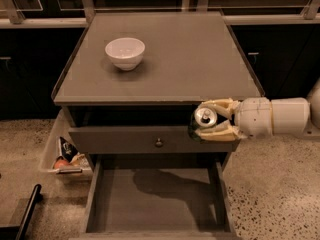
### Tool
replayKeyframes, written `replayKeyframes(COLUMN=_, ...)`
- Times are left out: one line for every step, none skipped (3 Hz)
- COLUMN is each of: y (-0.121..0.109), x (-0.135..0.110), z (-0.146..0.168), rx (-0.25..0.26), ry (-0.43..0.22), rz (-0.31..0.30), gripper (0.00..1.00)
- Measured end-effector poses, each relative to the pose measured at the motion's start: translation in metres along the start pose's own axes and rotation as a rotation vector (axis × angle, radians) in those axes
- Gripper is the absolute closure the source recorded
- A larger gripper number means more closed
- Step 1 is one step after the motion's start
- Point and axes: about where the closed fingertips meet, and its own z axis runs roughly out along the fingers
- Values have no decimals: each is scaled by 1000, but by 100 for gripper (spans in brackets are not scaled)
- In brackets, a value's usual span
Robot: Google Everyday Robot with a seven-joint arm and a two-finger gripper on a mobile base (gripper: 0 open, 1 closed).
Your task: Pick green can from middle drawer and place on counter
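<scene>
The green can (201, 120) is held in my gripper (216, 120), silver top facing the camera, dark green side showing at its left. The gripper's pale fingers (219, 105) clamp it from above and below. It hangs in front of the cabinet, just below the counter's (190, 59) front edge at the right, level with the knobbed drawer front. The middle drawer (158, 196) is pulled out below, its grey-brown floor bare except for the arm's shadow.
A white bowl (125, 52) stands on the counter at back left. The drawer front with a small round knob (159, 143) sits above the open drawer. A bin with snack packets (64, 156) is on the speckled floor at left. A dark bar (25, 211) lies bottom left.
</scene>
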Motion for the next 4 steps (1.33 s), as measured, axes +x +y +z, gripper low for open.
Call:
replayKeyframes(y=-28, x=-45, z=-22, rx=4, ry=6, rz=-23, gripper=100)
replayKeyframes(y=-65, x=-72, z=-27, rx=-45, ry=-18, rz=23, gripper=100)
replayKeyframes(y=-87, x=-99, z=-30, rx=-29, ry=-43, rz=-11, gripper=100)
replayKeyframes(y=-92, x=-102, z=-26, rx=-32, ry=-55, rz=-12, gripper=100)
